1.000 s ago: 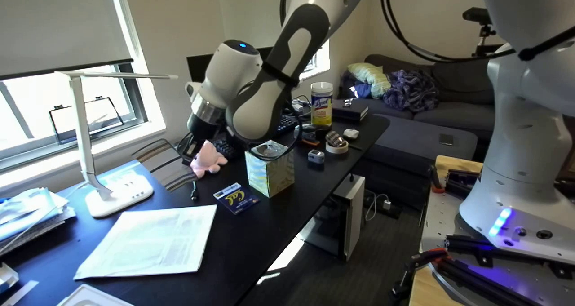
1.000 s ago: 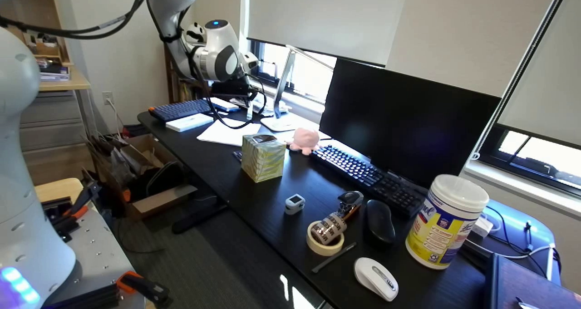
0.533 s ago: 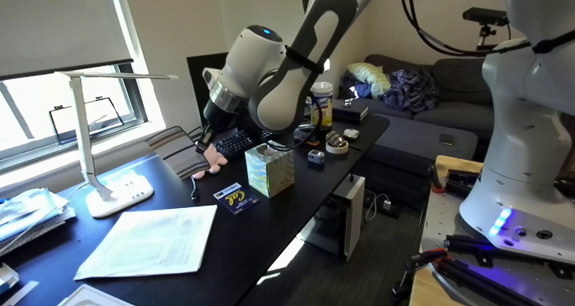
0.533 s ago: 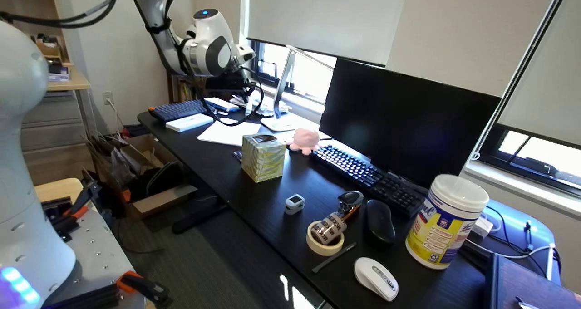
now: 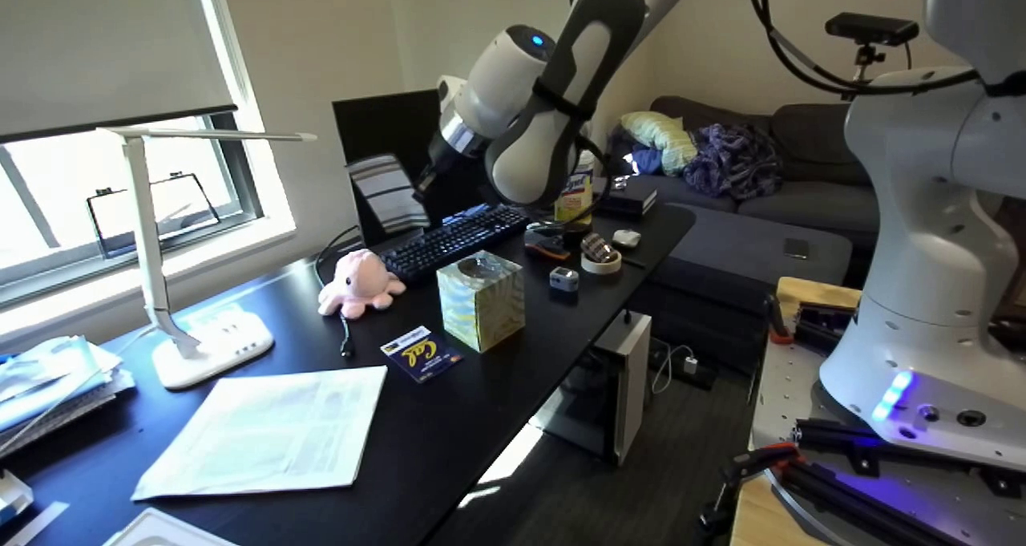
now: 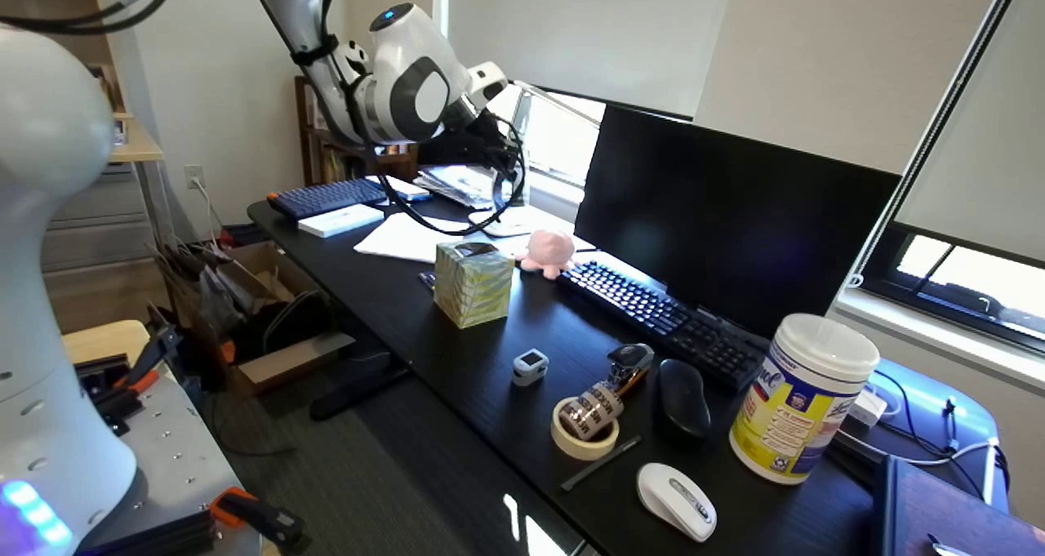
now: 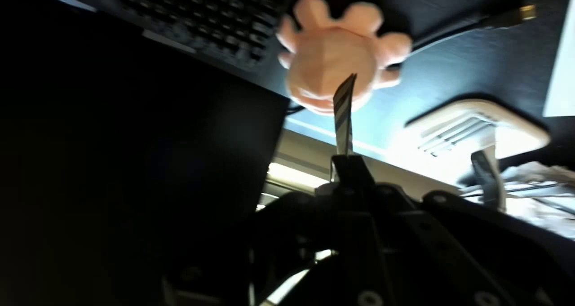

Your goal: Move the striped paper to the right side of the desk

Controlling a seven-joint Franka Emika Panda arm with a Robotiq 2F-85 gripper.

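The striped paper (image 5: 390,193) hangs in the air in front of the monitor, above the desk (image 5: 449,418). My gripper (image 5: 421,187) is shut on its edge. In the wrist view the gripper (image 7: 348,158) has its fingertips together, and the striped paper (image 7: 344,113) sticks out from them almost edge-on, over the pink plush. In an exterior view the dark gripper (image 6: 482,148) is high over the desk (image 6: 384,295), and I cannot make out the paper clearly there.
Below the paper are a pink plush (image 5: 361,281) and a keyboard (image 5: 457,241). The monitor (image 5: 385,125) stands close behind. A tissue box (image 5: 482,301), a large white sheet (image 5: 264,434) and a lamp (image 5: 212,345) are on the desk. A wipes canister (image 6: 804,401) stands at the far end.
The gripper has carried the striped paper up and away from the lamp, from beside the plush to in front of the monitor. The plush is uncovered. The other objects stayed put.
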